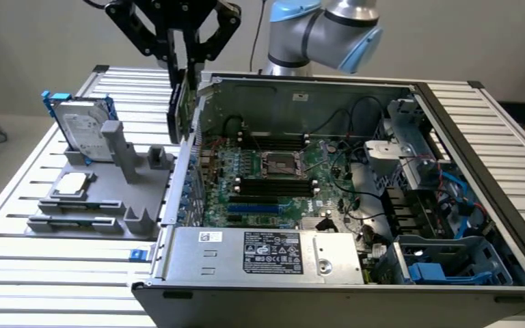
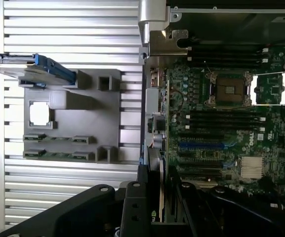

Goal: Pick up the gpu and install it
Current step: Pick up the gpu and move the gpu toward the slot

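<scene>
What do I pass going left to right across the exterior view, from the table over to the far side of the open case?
Hard drive standing on the table → gpu, upright → CPU socket → blue drive bay.

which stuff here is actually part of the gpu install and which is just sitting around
In the job:
gpu, held upright in the gripper at the case's wall
open computer case
motherboard

Just lying about:
hard drive in its blue frame
processor chip
memory sticks
grey holder they sit in
</scene>
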Robot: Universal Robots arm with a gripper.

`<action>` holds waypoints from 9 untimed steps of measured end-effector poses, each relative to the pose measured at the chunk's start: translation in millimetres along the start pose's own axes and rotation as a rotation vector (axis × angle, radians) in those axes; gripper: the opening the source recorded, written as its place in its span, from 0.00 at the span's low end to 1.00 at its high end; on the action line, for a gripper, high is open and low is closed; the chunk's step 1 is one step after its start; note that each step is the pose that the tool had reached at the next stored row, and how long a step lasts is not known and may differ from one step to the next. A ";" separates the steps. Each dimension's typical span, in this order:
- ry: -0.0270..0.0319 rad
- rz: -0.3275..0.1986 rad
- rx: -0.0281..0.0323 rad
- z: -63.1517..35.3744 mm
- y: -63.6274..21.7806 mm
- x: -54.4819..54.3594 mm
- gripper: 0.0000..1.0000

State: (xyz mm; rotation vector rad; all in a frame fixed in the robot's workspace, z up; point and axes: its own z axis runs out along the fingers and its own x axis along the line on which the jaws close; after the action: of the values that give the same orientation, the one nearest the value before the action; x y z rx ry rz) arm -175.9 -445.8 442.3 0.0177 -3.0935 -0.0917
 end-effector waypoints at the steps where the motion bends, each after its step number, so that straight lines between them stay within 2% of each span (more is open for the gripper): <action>1: 0.0003 0.000 -0.0007 -0.3 -0.8 -4.4 0.27; 9: 0.0004 0.000 -0.0114 -2.2 -5.8 -40.7 0.27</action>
State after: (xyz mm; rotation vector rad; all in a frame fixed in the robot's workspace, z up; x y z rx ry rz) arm -135.0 -451.2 442.2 0.0180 -3.0924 -0.1093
